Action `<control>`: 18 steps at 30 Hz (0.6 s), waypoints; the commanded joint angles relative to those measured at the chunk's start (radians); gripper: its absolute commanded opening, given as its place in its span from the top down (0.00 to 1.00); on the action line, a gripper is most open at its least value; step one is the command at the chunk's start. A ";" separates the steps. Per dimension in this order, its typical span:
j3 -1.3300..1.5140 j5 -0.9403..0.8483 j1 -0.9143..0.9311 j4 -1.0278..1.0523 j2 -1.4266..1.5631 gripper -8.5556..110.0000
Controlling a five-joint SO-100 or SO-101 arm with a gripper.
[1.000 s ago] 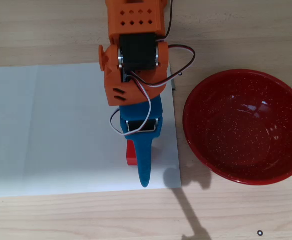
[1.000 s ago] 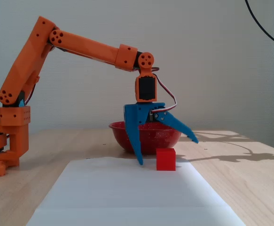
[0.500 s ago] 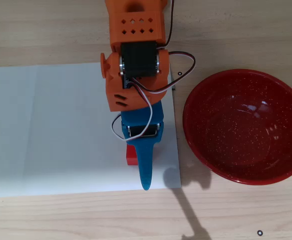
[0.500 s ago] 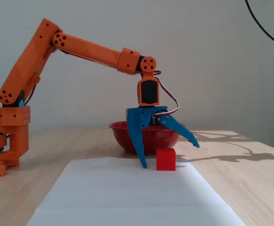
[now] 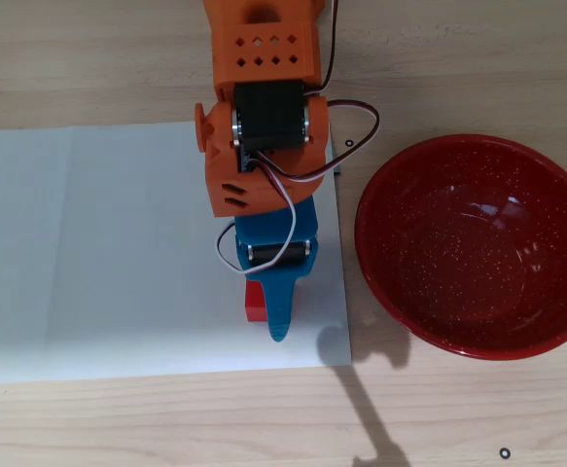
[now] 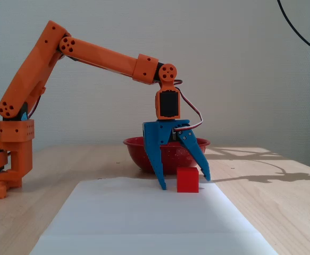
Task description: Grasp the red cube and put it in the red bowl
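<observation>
The red cube rests on a white paper sheet. My blue gripper points straight down over it, open, one finger on each side. The left finger's tip touches the sheet a small gap away from the cube, and the right finger stands close by the cube's right side. In the overhead view the gripper covers most of the cube, leaving only its left strip showing. The red bowl is empty, to the right of the sheet; in the fixed view the bowl stands behind the gripper.
The orange arm reaches from its base at the left of the fixed view. The sheet covers the left and middle of the wooden table. A black cable hangs at the upper right of the fixed view.
The right finger has swung inward from a wide spread to just beside the cube. A second ago the gripper shifted slightly farther out from the base. The cube has not moved.
</observation>
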 commanded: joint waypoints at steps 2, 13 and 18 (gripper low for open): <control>-0.063 0.009 -0.037 0.017 0.129 0.65; -0.012 0.005 -0.031 0.014 0.179 0.86; -0.020 0.000 -0.031 0.029 0.199 0.92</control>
